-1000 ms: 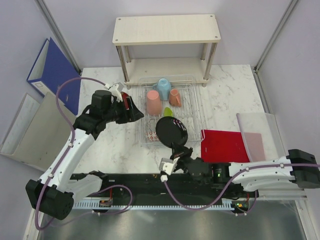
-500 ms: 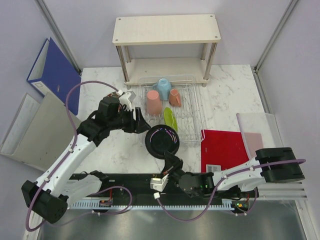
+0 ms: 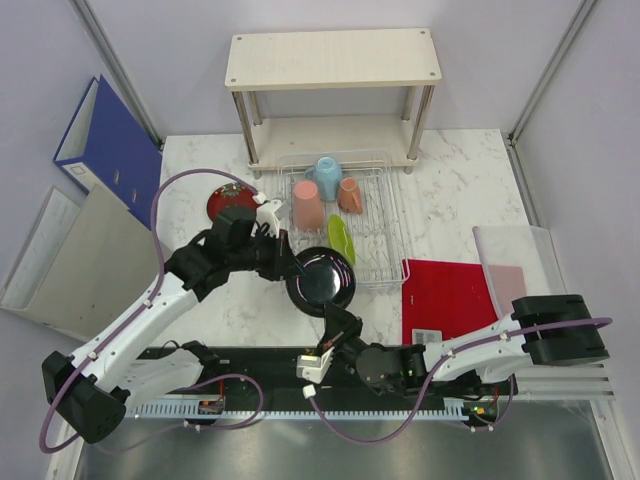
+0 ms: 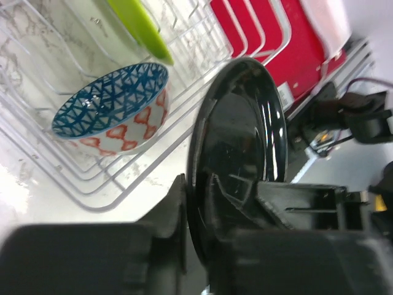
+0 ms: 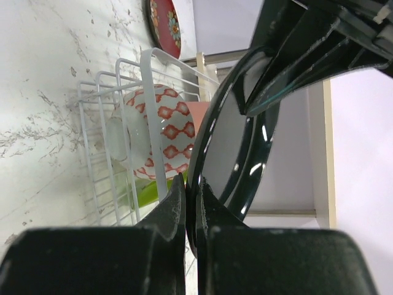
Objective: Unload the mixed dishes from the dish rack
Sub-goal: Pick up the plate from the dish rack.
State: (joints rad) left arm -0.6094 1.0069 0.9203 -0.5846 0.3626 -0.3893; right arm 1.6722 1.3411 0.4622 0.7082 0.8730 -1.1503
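Observation:
A glossy black plate [image 3: 322,280] hangs just off the front-left corner of the silver wire dish rack [image 3: 385,215]. My right gripper [image 3: 335,318] is shut on its near rim [image 5: 191,190]. My left gripper [image 3: 297,265] is shut on its left rim, a finger on each face [image 4: 196,215]. In the rack are a tall pink cup [image 3: 307,203], a light blue cup [image 3: 327,175], a terracotta mug [image 3: 349,195] and a lime-green plate [image 3: 341,240]. The patterned bowl [image 4: 113,107] lies on its side at the rack's front; the top view hides it.
A red patterned plate [image 3: 228,203] lies on the marble left of the rack. A beige two-tier shelf [image 3: 333,60] stands behind the rack. A red board [image 3: 450,290] and a clear lid [image 3: 512,265] lie to the right. A blue binder [image 3: 108,145] leans at far left.
My left gripper swung from beside the rack to the black plate and closed on its left rim. The right gripper carried the plate toward the front left. The red plate came into view.

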